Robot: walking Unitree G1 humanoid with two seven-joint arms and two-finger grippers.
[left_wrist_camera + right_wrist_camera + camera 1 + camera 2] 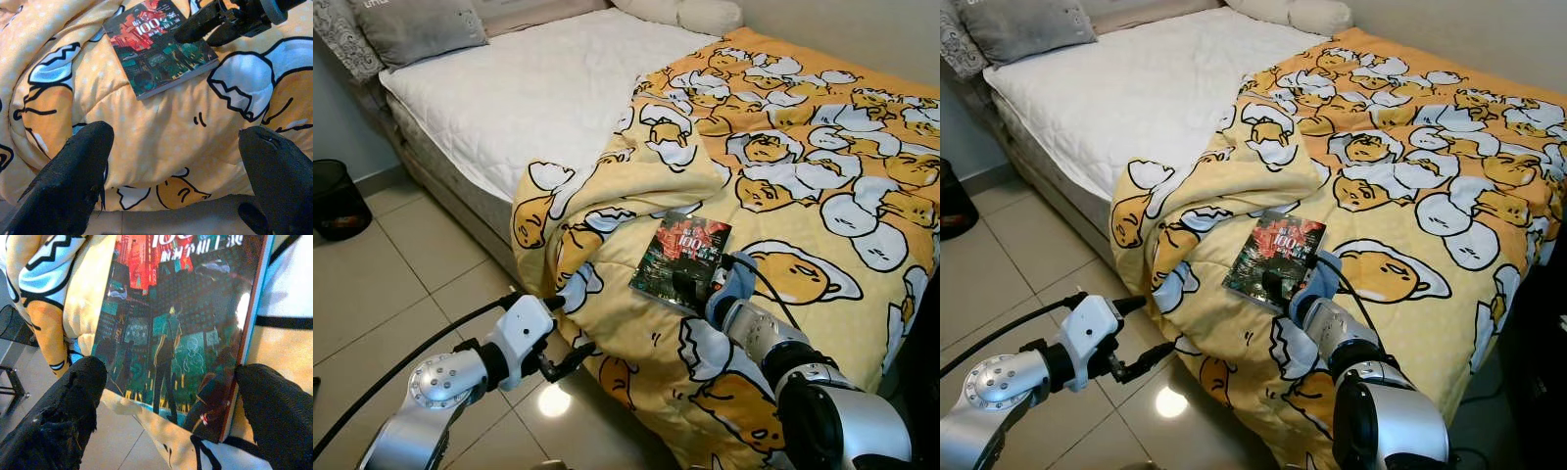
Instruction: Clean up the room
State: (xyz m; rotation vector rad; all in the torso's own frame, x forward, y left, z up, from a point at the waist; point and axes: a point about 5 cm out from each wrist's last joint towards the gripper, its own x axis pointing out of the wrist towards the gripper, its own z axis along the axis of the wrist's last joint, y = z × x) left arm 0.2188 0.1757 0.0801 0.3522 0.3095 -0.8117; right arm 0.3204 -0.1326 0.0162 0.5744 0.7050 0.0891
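Bedside scene from the robot's head and wrist cameras. A book with a dark, red-and-teal illustrated cover lies flat on a yellow duvet printed with egg characters, near the foot edge of the bed, where the duvet bunches and hangs toward the tiled floor. The right pincer is at the book's near end; in the right wrist view its fingers stand wide, one at each long side of the cover, with no grip on the book evident. The left pincer hangs beside the overhanging duvet edge, above the floor, its fingers also spread wide and holding nothing. The uncovered half of the mattress is white and quilted, with a grey pillow at the head corner. A black mesh bin stands on the floor beside the bed.
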